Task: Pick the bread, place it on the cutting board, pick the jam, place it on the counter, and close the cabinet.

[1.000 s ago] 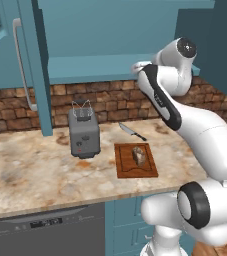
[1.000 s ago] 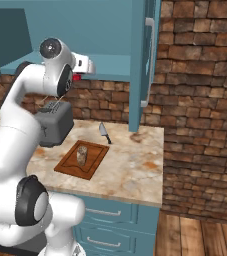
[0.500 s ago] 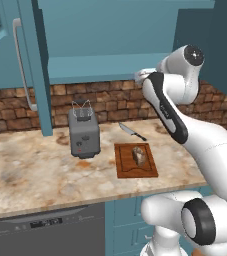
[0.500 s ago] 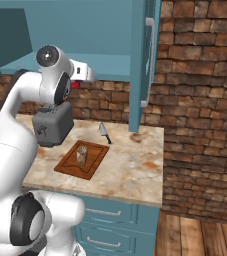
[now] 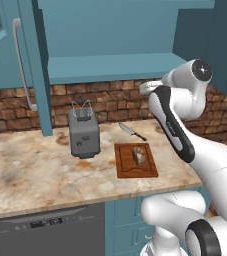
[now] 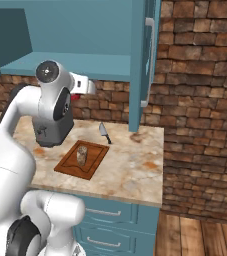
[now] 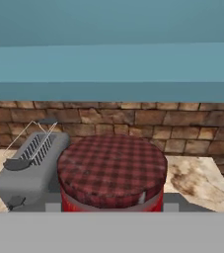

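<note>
Item: jam [image 7: 112,173] sat clamped between the fingers [image 6: 75,96], lid facing the hand camera, held above the bench [image 5: 30,175].

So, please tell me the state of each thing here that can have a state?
cabinet: doors open, shelf bare.
jam: lid on, held in the gripper, off the shelf, above the counter.
gripper: shut on the jam.
bread: lying on the cutting board.
cutting board: flat on the counter.
knife: lying on the counter, behind the board.
toaster: upright, slots empty.
</note>
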